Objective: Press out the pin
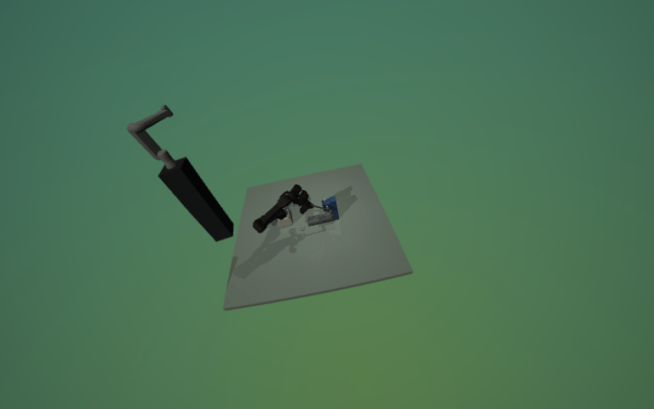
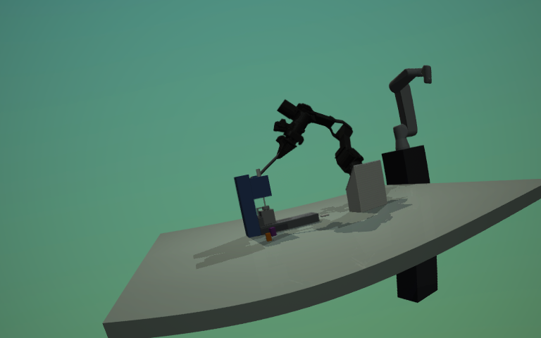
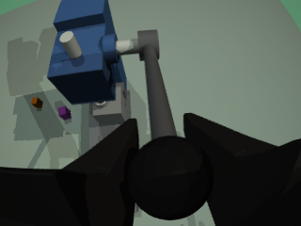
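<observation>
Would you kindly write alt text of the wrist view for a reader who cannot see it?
The black gripper is closed on the round black knob of a gray lever joined to a blue press. A gray block sits partly hidden beneath the press head, with small purple and orange cubes to the image's left.

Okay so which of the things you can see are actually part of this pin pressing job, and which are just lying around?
Part of the job:
- blue press
- lever
- gray block
- gripper, shut on the lever's knob

Apparently just lying about:
- orange block
- purple block
</observation>
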